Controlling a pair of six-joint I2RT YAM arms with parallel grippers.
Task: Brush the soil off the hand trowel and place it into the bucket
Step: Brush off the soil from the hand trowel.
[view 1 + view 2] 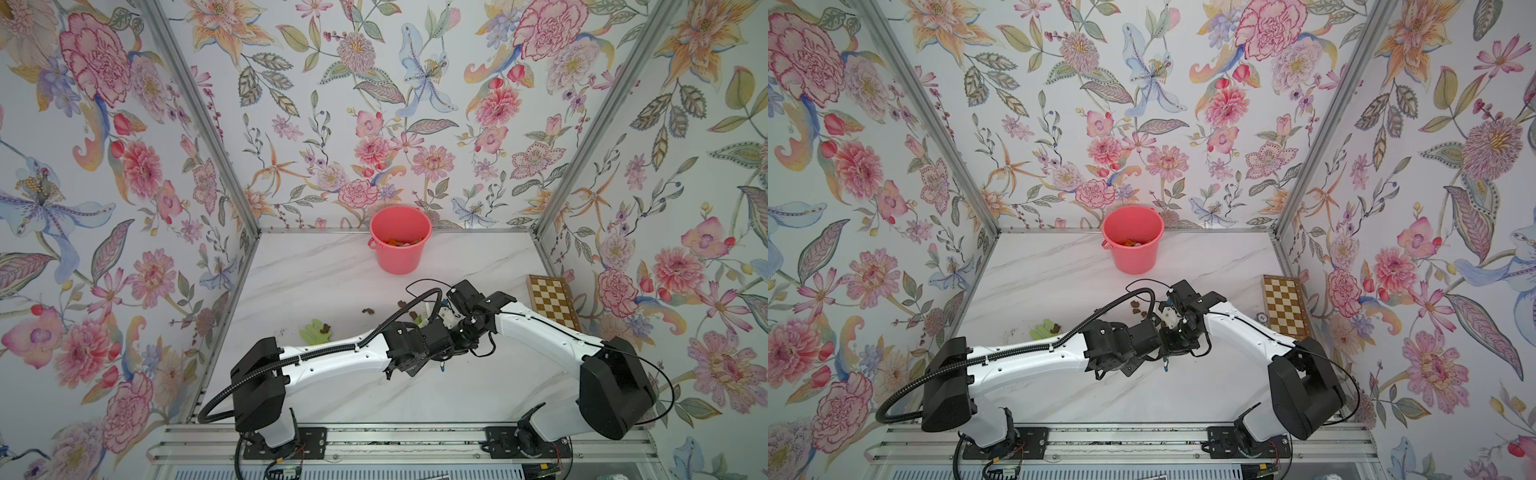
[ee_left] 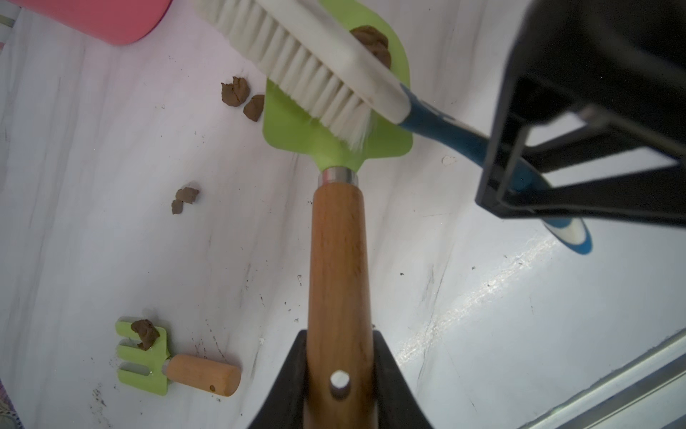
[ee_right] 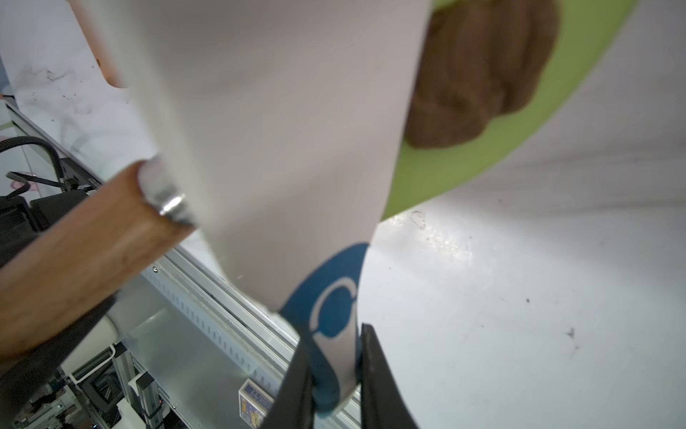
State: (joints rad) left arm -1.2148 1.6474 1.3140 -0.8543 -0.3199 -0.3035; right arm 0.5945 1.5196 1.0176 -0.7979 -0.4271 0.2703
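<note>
Green-bladed trowel (image 2: 336,241): we find its wooden handle pinched in the left gripper (image 2: 339,345). Right gripper (image 3: 334,356) pinches the brush (image 2: 308,63), bristles on the blade beside a soil lump (image 2: 373,44). Bucket (image 1: 397,259) stands well apart.

Floral wallpaper walls (image 1: 124,166), white marble tabletop (image 1: 316,282)

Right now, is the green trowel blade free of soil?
No, a dark brown soil lump sits on the green trowel beside the white brush.
</note>
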